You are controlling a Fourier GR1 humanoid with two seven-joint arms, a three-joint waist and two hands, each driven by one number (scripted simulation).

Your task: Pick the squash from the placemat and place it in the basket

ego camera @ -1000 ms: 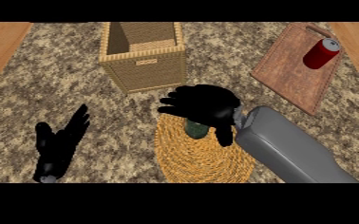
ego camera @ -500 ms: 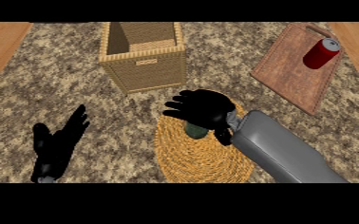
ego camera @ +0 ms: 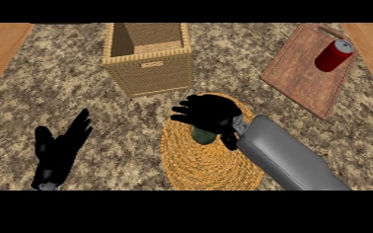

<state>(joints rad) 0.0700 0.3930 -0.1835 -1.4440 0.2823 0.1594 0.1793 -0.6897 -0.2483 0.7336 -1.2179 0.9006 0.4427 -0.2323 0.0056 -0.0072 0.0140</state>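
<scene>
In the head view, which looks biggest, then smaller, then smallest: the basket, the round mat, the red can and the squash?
1. Round mat and basket: about alike, so no ranking between them.
2. Red can.
3. Squash: smallest showing, but the right hand hides part of it.

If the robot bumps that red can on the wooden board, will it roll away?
Probably not. The red cylindrical can looks to be standing upright on the brown wooden cutting board, so a sideways nudge would sooner tip it than set it rolling. Its round, smooth-looking body could also slip. The board seems flat and rimless, so little would stop it if it tipped over and rolled.
</scene>
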